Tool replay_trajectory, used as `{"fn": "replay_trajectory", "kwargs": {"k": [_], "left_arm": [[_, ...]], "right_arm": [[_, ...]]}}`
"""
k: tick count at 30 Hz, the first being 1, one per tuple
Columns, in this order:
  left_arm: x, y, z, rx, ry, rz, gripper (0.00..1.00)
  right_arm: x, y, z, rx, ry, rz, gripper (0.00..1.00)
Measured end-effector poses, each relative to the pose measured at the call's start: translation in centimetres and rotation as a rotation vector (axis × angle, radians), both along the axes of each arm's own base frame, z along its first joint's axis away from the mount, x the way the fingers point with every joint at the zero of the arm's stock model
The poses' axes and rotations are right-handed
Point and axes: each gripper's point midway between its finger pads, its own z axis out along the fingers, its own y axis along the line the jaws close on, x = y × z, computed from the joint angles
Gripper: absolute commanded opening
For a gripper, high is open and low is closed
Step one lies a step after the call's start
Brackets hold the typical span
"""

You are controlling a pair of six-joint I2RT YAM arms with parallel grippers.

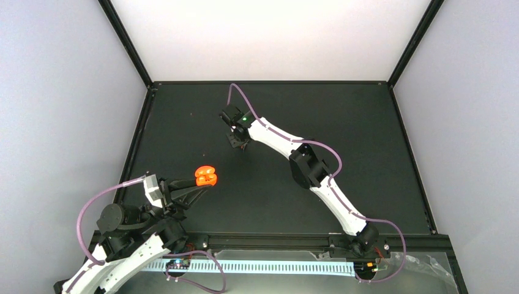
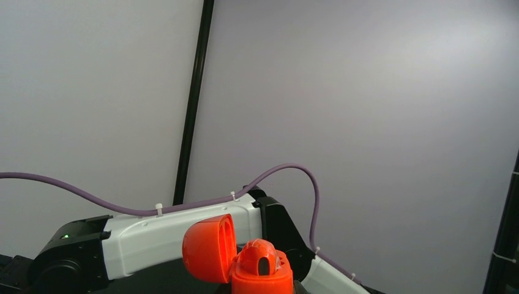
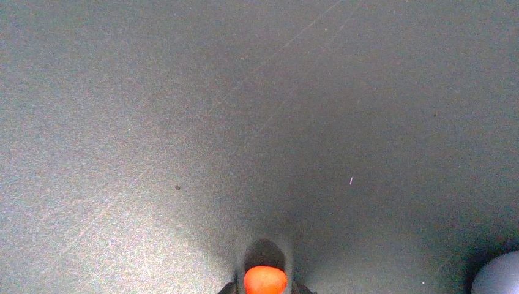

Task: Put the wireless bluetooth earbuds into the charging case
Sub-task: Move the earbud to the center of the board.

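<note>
The red-orange charging case (image 1: pixel 206 176) is held off the table near the left side, with my left gripper (image 1: pixel 204 182) shut on its base. In the left wrist view its lid (image 2: pixel 208 248) stands open beside the body (image 2: pixel 263 282), and one red-orange earbud (image 2: pixel 262 257) sits in a socket. My right gripper (image 1: pixel 236 142) points down at the black table near its far middle. In the right wrist view a second red-orange earbud (image 3: pixel 265 280) is pinched between its fingertips, just above the mat. Most of both fingers is cut off by the frame's lower edge.
The black mat (image 1: pixel 343 116) is walled by pale panels and a black frame (image 1: pixel 128 43). My right arm (image 2: pixel 159 236) crosses behind the case in the left wrist view. A pale rounded thing (image 3: pixel 499 277) shows at the lower right corner of the right wrist view.
</note>
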Motion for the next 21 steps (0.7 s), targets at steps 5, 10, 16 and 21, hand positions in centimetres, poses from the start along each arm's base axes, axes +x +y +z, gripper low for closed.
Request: {"fn": "replay_trajectory", "kwargs": {"k": [5,10,16,21], "left_arm": [[-0.11,-0.12,-0.14,0.005,0.004,-0.010,0.02],[-0.22,-0.19,-0.17,0.006,0.004,-0.018,0.02],[-0.23,-0.24,-0.26,0.010,0.007,-0.021,0.02],[-0.19,-0.29,-0.42,0.015,0.012,-0.021,0.02]], "right_arm": [[-0.35,0.00,-0.02,0.001,0.014,-0.022,0.19],[-0.62,0.01,-0.07,0.000,0.021,-0.033,0.18],[-0.62,0.03,-0.06,0.000,0.023,-0.036,0.25],[-0.88,0.49,-0.05,0.014,0.031,-0.040,0.34]]}}
